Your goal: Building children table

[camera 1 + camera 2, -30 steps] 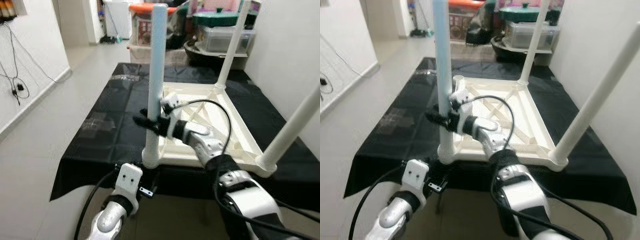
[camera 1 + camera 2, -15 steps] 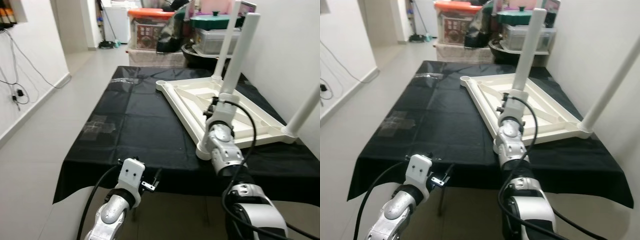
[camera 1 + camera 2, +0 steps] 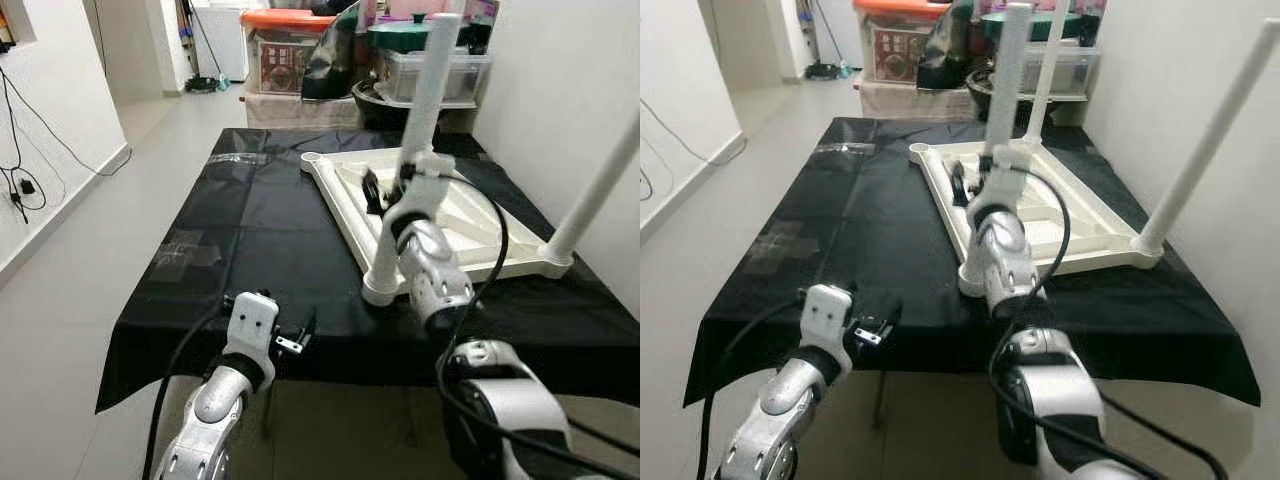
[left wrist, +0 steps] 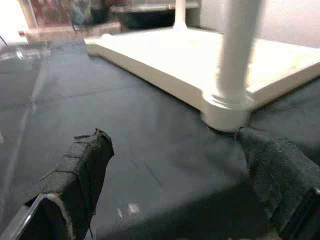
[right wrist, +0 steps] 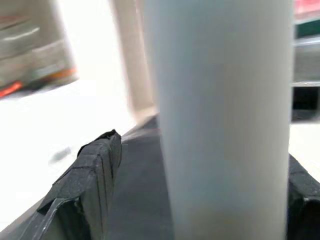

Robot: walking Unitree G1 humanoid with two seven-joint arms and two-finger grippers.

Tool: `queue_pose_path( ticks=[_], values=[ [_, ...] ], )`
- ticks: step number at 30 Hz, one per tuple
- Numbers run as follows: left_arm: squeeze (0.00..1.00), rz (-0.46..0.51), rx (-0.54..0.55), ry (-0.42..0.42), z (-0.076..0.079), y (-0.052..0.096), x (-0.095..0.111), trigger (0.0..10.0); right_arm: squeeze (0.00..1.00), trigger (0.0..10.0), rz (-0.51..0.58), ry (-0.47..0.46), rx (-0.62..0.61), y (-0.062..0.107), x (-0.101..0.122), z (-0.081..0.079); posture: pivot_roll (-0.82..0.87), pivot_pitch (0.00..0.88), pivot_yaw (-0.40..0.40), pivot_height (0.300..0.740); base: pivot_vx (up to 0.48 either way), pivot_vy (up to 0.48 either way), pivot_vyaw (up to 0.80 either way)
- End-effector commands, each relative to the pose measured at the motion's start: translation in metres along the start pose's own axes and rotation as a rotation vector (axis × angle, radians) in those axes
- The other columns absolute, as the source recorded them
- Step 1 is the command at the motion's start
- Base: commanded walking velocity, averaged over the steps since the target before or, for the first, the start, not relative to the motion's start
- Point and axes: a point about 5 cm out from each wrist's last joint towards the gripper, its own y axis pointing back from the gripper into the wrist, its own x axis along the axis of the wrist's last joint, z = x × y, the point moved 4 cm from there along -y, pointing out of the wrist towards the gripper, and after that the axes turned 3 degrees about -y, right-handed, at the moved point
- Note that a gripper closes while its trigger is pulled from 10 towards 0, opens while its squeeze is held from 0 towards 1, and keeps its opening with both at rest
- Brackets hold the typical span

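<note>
Upturned white table (image 3: 470,215) lies on the black cloth (image 3: 250,240), ahead of the spread-fingered left gripper (image 3: 295,340); the right gripper (image 3: 385,190) reaches its near leg (image 3: 410,150).

Left wrist: fingers (image 4: 80,170) apart, leg socket beyond.

Right wrist: fingers (image 5: 92,170) flank the leg; contact unclear.

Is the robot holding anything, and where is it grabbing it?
The right gripper has a white table leg between its fingers, about midway up; contact is unclear. The left gripper holds nothing, open near the table edge.
</note>
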Motion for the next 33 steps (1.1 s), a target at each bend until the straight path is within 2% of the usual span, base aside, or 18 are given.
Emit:
queue_pose_path(
  ticks=[1,6,11,12,13,14,15,17,19,20,21,23,24,25,26,30,31,33],
  values=[
    [0.0,-0.009,-0.002,-0.005,0.004,0.006,-0.002,10.0,0.0,10.0,-0.13,-0.011,0.381,0.008,-0.019,-0.037,0.06,0.0,-0.048,0.74,0.0,0.0,0.0],
    [0.0,-0.021,0.001,0.009,0.005,0.013,-0.003,10.0,0.0,10.0,-0.225,-0.006,0.734,0.026,-0.026,-0.065,0.08,0.0,-0.059,0.74,0.0,0.0,0.0],
    [0.0,-0.026,-0.001,0.012,0.008,0.018,-0.003,10.0,0.0,10.0,-0.224,-0.026,0.799,0.025,-0.027,-0.075,0.09,0.0,-0.065,0.74,0.0,0.0,0.0],
    [0.0,-0.031,0.002,0.017,0.009,0.021,-0.004,10.0,0.0,4.0,-0.205,-0.022,0.779,0.019,-0.03,-0.081,0.09,0.0,-0.067,0.74,0.0,0.0,0.0],
    [0.0,-0.034,0.004,0.02,0.009,0.022,-0.004,10.0,0.0,4.0,-0.191,-0.008,0.751,0.015,-0.033,-0.085,0.09,0.0,-0.067,0.74,0.0,0.0,0.0],
    [0.0,-0.036,0.004,0.021,0.009,0.023,-0.004,10.0,0.0,0.0,-0.196,0.002,0.695,0.01,-0.035,-0.084,0.1,0.0,-0.067,0.74,0.0,0.0,0.0],
    [0.0,-0.036,0.004,0.021,0.009,0.023,-0.004,10.0,0.0,0.0,-0.196,0.002,0.695,0.01,-0.035,-0.084,0.1,0.0,-0.067,0.74,0.0,0.0,0.0],
    [0.0,-0.036,0.004,0.022,0.01,0.024,-0.004,10.0,0.0,0.0,-0.2,0.02,0.619,0.004,-0.038,-0.08,0.1,0.0,-0.068,0.74,0.0,0.0,0.0],
    [0.0,-0.039,0.004,0.023,0.011,0.026,-0.003,10.0,0.0,0.0,-0.199,0.034,0.308,-0.007,-0.038,-0.047,0.1,0.0,-0.073,0.74,0.0,0.0,0.0],
    [0.0,-0.039,0.004,0.023,0.011,0.026,-0.003,10.0,0.0,0.0,-0.199,0.034,0.308,-0.007,-0.038,-0.047,0.1,0.0,-0.073,0.74,0.0,0.0,0.0],
    [0.0,-0.042,0.004,0.024,0.01,0.027,-0.003,10.0,0.0,0.0,-0.193,0.04,0.012,-0.007,-0.037,-0.011,0.09,0.0,-0.066,0.74,0.0,0.0,0.0],
    [0.0,-0.044,0.002,0.024,0.01,0.027,-0.003,10.0,0.0,0.0,-0.177,0.06,-0.301,0.004,-0.035,0.029,0.09,0.0,-0.064,0.74,0.0,0.0,0.0],
    [0.0,-0.044,0.002,0.024,0.01,0.027,-0.003,10.0,0.0,0.0,-0.177,0.06,-0.301,0.004,-0.035,0.029,0.09,0.0,-0.064,0.74,0.0,0.0,0.0],
    [0.0,-0.045,-0.002,0.024,0.01,0.026,-0.003,10.0,0.0,0.0,-0.149,0.075,-0.619,0.027,-0.034,0.066,0.08,0.0,-0.064,0.74,0.0,0.0,0.0],
    [0.0,-0.046,-0.005,0.023,0.01,0.026,-0.003,10.0,0.0,0.0,-0.133,0.077,-0.727,0.038,-0.033,0.077,0.08,0.0,-0.064,0.74,0.0,0.0,0.0],
    [0.0,-0.047,-0.007,0.021,0.011,0.025,-0.003,10.0,0.0,0.0,-0.104,0.037,-0.853,0.052,-0.038,0.081,0.08,0.0,-0.057,0.74,0.0,0.0,0.0],
    [0.0,-0.048,-0.008,0.018,0.011,0.025,-0.003,10.0,0.0,0.0,-0.085,0.005,-0.846,0.05,-0.043,0.066,0.08,0.0,-0.054,0.74,0.0,0.0,0.0],
    [0.0,-0.049,-0.008,0.017,0.011,0.024,-0.003,10.0,0.0,0.0,-0.079,-0.006,-0.822,0.046,-0.045,0.058,0.08,0.0,-0.054,0.74,0.0,0.0,0.0]
  ],
)
